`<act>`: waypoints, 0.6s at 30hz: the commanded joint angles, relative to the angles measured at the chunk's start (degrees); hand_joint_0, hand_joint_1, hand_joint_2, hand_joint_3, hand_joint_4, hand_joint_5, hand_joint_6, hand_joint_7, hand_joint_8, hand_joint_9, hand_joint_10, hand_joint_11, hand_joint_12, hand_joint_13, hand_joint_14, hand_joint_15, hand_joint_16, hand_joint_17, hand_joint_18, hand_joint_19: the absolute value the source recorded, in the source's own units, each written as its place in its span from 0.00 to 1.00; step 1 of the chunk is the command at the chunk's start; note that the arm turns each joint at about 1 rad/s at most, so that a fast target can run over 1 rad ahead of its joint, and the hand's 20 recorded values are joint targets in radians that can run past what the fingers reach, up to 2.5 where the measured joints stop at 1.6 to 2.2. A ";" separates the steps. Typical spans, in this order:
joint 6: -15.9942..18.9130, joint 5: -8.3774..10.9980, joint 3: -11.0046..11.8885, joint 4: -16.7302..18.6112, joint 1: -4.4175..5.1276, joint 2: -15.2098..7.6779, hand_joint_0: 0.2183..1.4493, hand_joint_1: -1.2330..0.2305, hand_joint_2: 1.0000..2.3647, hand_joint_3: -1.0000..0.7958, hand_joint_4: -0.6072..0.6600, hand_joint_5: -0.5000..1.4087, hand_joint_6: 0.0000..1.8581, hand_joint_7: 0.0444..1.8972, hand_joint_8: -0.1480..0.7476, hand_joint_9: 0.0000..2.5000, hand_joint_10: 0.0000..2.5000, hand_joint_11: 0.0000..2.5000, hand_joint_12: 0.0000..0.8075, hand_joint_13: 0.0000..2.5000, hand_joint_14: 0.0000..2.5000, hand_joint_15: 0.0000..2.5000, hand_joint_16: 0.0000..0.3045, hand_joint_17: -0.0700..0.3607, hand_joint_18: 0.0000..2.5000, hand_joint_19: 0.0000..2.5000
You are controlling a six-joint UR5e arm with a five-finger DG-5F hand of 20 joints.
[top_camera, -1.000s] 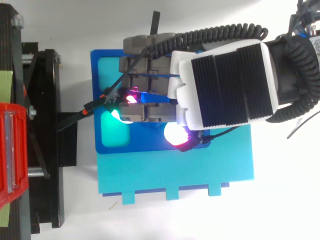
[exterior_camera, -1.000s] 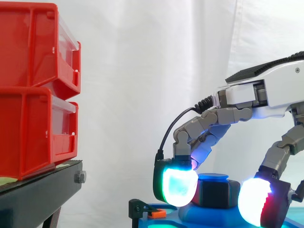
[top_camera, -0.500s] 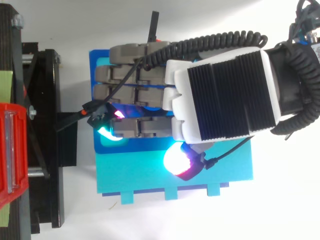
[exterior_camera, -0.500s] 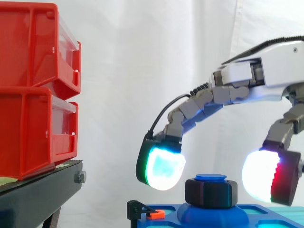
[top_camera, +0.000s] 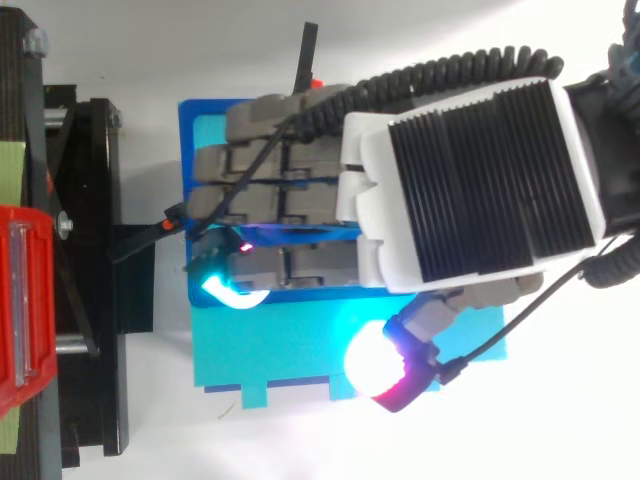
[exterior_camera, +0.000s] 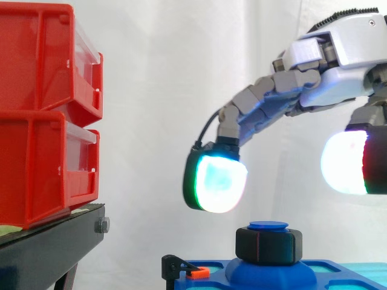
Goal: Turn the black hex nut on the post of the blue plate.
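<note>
Nut (exterior_camera: 268, 244): black, six-sided, thick-walled, with flat faces and softened corners. It is threaded on the blue post (exterior_camera: 268, 226), whose round cap shows just above it.
Where: upright on the raised hub at the middle of the blue plate (exterior_camera: 242, 270).
Hand (exterior_camera: 341, 51): open, fingers loosely bent and thumb spread wide, holding nothing. It hangs above the plate, well clear of the nut.
Pads: one glowing fingertip (exterior_camera: 216, 182) sits over the plate's bin-side half, and the thumb pad (exterior_camera: 346, 162) over the turquoise sheet beside the plate.
Handling: probably light, rigid plastic and not fragile. The smooth faces may slip under soft pads.
Hold: best on two opposite flats — below the cap.
Around: red bins (exterior_camera: 42, 115) on a black stand (exterior_camera: 54, 241) beyond the plate's far edge, with a small black clip (exterior_camera: 181, 267) at that edge.
</note>
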 commanded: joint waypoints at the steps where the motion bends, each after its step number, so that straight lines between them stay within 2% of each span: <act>1: 0.86 0.08 -0.03 -4.95 -0.31 1.48 0.15 0.48 0.00 0.28 0.63 0.14 0.27 0.35 0.46 0.13 0.00 0.00 0.49 0.11 0.00 0.00 0.18 0.45 0.11 0.07; 3: 2.97 -0.10 -0.03 -6.27 -0.57 1.65 0.16 0.49 0.00 0.28 0.64 0.14 0.27 0.35 0.46 0.14 0.00 0.00 0.49 0.11 0.00 0.00 0.18 0.45 0.11 0.07; 5: 7.01 0.08 -0.12 -7.50 -0.75 2.18 0.16 0.49 0.00 0.28 0.64 0.14 0.27 0.36 0.46 0.14 0.00 0.00 0.49 0.11 0.00 0.00 0.18 0.45 0.11 0.07; 7: 7.72 0.08 -0.12 -7.77 -0.75 2.27 0.16 0.49 0.00 0.28 0.64 0.14 0.27 0.36 0.46 0.14 0.00 0.00 0.49 0.11 0.00 0.00 0.18 0.45 0.11 0.07; 8: 9.56 0.26 -0.21 -8.29 -0.83 2.80 0.16 0.49 0.00 0.28 0.64 0.14 0.27 0.36 0.46 0.14 0.00 0.00 0.48 0.11 0.00 0.00 0.18 0.45 0.11 0.07; 10: 11.14 0.70 -0.73 -8.73 -0.83 3.85 0.16 0.49 0.00 0.28 0.64 0.14 0.27 0.36 0.46 0.14 0.00 0.00 0.48 0.11 0.00 0.00 0.18 0.45 0.11 0.07; 12: 12.20 1.57 -3.46 -8.73 -0.75 5.79 0.17 0.49 0.00 0.28 0.64 0.14 0.27 0.36 0.46 0.15 0.00 0.00 0.48 0.11 0.00 0.00 0.18 0.45 0.11 0.07; 13: 12.81 2.37 -5.83 -8.38 -0.57 7.54 0.17 0.49 0.00 0.28 0.64 0.14 0.27 0.36 0.46 0.15 0.00 0.00 0.48 0.11 0.00 0.00 0.18 0.45 0.11 0.07; 14: 13.61 3.51 -9.35 -7.33 -0.39 9.92 0.17 0.49 0.00 0.28 0.64 0.14 0.27 0.36 0.46 0.15 0.00 0.00 0.48 0.11 0.00 0.00 0.18 0.45 0.11 0.07; 15: 14.75 5.00 -12.51 -5.22 -0.22 12.11 0.17 0.49 0.00 0.28 0.64 0.14 0.27 0.36 0.46 0.15 0.00 0.00 0.48 0.11 0.00 0.00 0.18 0.45 0.11 0.07; 16: 15.36 5.79 -14.09 -3.72 -0.13 12.99 0.17 0.49 0.00 0.28 0.64 0.14 0.27 0.36 0.46 0.15 0.00 0.00 0.48 0.11 0.00 0.00 0.18 0.44 0.11 0.07; 17: 16.77 7.11 -16.99 -0.73 -0.04 15.01 0.17 0.49 0.00 0.28 0.64 0.14 0.27 0.36 0.46 0.15 0.00 0.00 0.48 0.12 0.00 0.00 0.18 0.44 0.11 0.07; 18: 17.74 7.81 -18.49 0.94 0.05 16.07 0.17 0.49 0.00 0.28 0.64 0.14 0.27 0.36 0.46 0.15 0.00 0.00 0.48 0.12 0.00 0.00 0.18 0.44 0.11 0.07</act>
